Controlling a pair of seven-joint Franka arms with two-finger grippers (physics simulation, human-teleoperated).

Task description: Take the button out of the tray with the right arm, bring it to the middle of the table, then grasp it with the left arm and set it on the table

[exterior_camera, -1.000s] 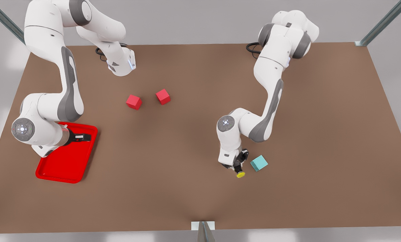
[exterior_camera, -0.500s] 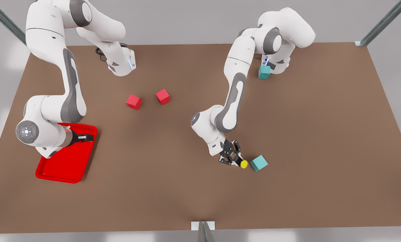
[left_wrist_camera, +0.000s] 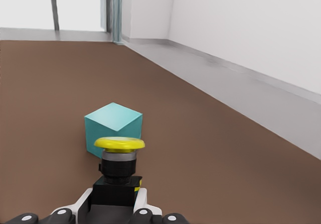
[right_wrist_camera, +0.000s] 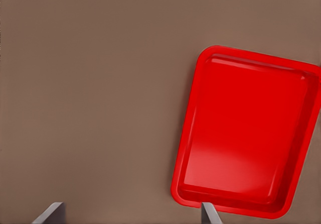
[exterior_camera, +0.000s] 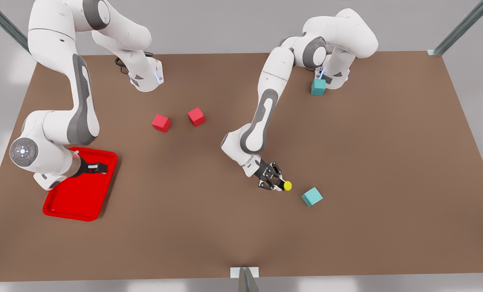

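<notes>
Yellow-capped button [exterior_camera: 287, 185] — held tilted — red tray [exterior_camera: 63, 202] apart.

button [exterior_camera: 287, 185] beside cube [exterior_camera: 312, 196], tray [exterior_camera: 63, 205] far off

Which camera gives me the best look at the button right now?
The left wrist view: the button sits close up, yellow cap and dark body clear, held in the left gripper, teal cube just behind. The front view shows it as a small yellow dot at that gripper's tip. The right wrist view looks at the tray instead.
</notes>
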